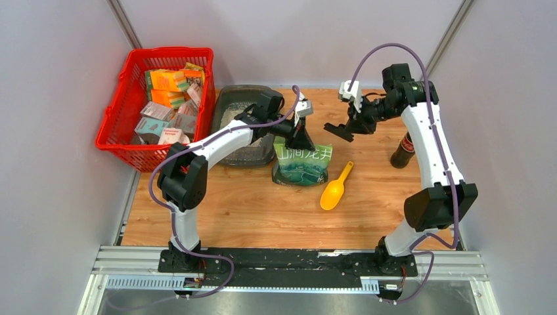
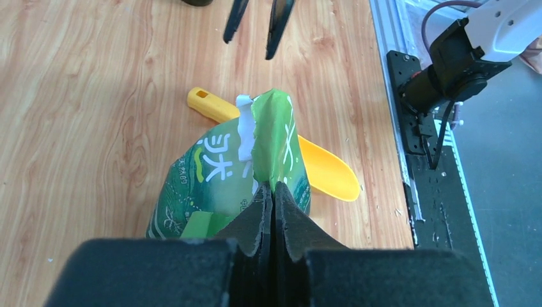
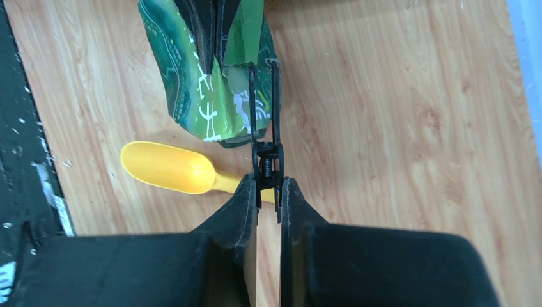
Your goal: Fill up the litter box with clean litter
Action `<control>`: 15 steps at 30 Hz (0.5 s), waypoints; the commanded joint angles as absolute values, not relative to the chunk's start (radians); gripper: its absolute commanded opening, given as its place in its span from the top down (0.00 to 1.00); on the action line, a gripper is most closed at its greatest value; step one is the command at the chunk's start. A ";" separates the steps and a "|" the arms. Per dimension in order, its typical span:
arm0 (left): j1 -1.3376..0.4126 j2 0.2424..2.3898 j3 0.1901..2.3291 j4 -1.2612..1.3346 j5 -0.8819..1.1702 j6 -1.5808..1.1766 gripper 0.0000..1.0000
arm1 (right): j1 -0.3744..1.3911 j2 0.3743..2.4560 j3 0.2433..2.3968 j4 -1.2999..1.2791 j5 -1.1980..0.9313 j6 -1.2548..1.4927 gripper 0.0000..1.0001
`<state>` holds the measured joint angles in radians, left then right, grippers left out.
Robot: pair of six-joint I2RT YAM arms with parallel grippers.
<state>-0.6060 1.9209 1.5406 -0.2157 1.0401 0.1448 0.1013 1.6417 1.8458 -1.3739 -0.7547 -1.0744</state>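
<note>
The left gripper (image 2: 273, 192) has its fingers pressed together on the folded top edge of the green bag (image 2: 217, 179). This holds the bag upright on the table (image 1: 263, 210), so it does not fall over or spill. The bag stands just to the right of the litter box (image 1: 240, 90), which lies at the far left of the table, beside the red basket (image 1: 131, 141). The floor of the box looks pale, so I judge that some clean litter (image 1: 228, 118) is already inside, but the left arm hides part of it.

The right gripper (image 3: 268, 185) is pinching a thin black clip (image 3: 267, 157) by its spring end. The two long prongs point toward the bag top and do not clearly touch it. Probably this clip is the closure of the bag.

The yellow scoop (image 1: 334, 191) lies free on the table, near the right side of the bag and ready for use. I think the opening of the bag is the step in hand.
</note>
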 commanded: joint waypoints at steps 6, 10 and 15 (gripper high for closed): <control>-0.618 1.836 1.508 -0.199 1.005 0.253 1.00 | 0.166 1.536 1.755 -1.666 -0.615 -1.298 1.00; -0.624 1.816 1.494 -0.202 0.989 0.287 1.00 | 0.182 1.529 1.743 -1.666 -0.612 -1.298 1.00; -0.626 1.812 1.486 -0.201 0.985 0.291 1.00 | 0.206 1.534 1.717 -1.666 -0.568 -1.293 1.00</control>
